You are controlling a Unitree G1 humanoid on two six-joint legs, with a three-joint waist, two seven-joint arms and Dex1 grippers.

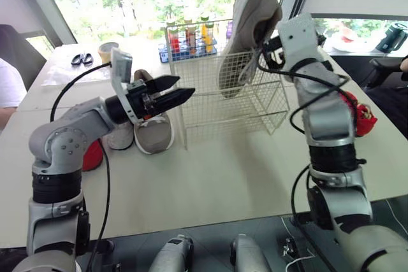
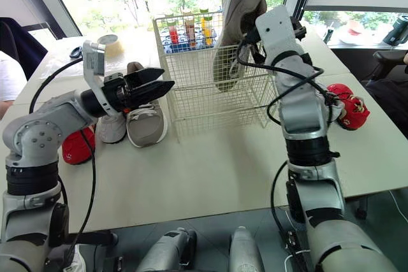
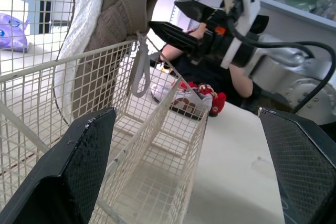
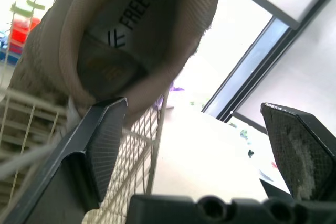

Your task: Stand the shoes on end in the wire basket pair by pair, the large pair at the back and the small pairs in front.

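A large beige shoe (image 1: 245, 27) stands toe-down at the back of the white wire basket (image 1: 217, 116), its heel well above the rim. My right gripper (image 1: 261, 48) is open beside the shoe's heel opening, one finger (image 4: 100, 135) right at the collar. My left gripper (image 1: 180, 91) is open and empty, hovering left of the basket above a beige shoe (image 1: 153, 130) and a white shoe (image 1: 120, 136) lying on the table. A red shoe (image 1: 94, 155) lies farther left. A small red shoe and a small white shoe sit right of the basket.
Behind the basket stands a rack of coloured bottles (image 1: 189, 37). Scissors (image 1: 81, 59) and a cup (image 1: 108, 49) lie at the back left. A person's white sleeve (image 1: 7, 90) shows at the left edge. The table's front edge (image 1: 191, 224) is near.
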